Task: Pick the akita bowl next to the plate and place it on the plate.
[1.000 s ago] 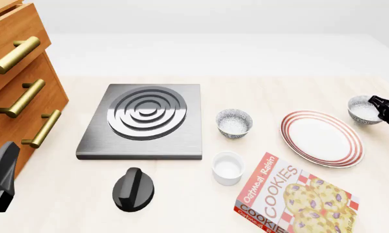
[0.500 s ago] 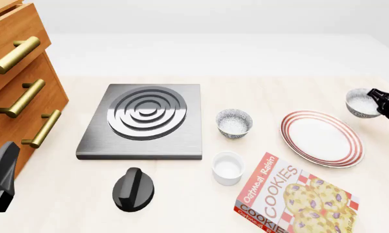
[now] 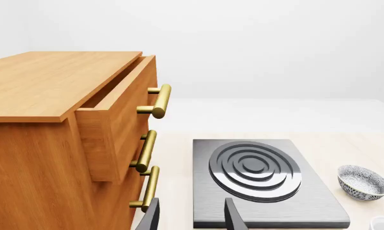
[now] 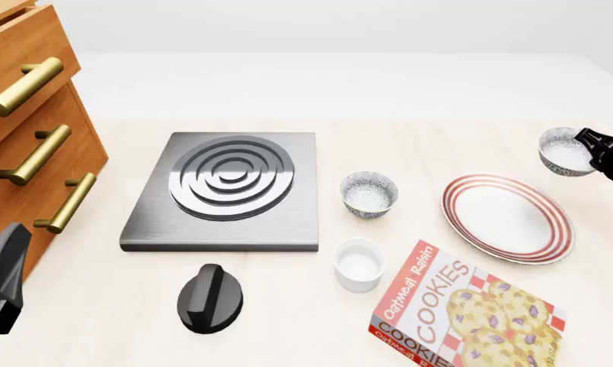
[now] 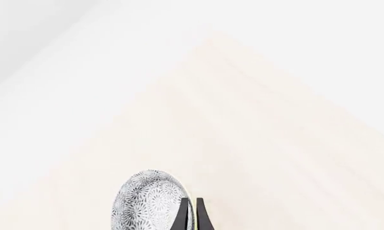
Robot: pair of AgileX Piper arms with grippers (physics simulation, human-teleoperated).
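Beyond the plate, akita bowl tilted, jaws clamped on rim.

drawers | stove plate | knob | white cup | cookie box | second speckled bowl

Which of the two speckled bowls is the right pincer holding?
The akita bowl at the far right, beyond the plate, pinched at its rim by the right pincer. The other bowl sits untouched beside the stove plate.
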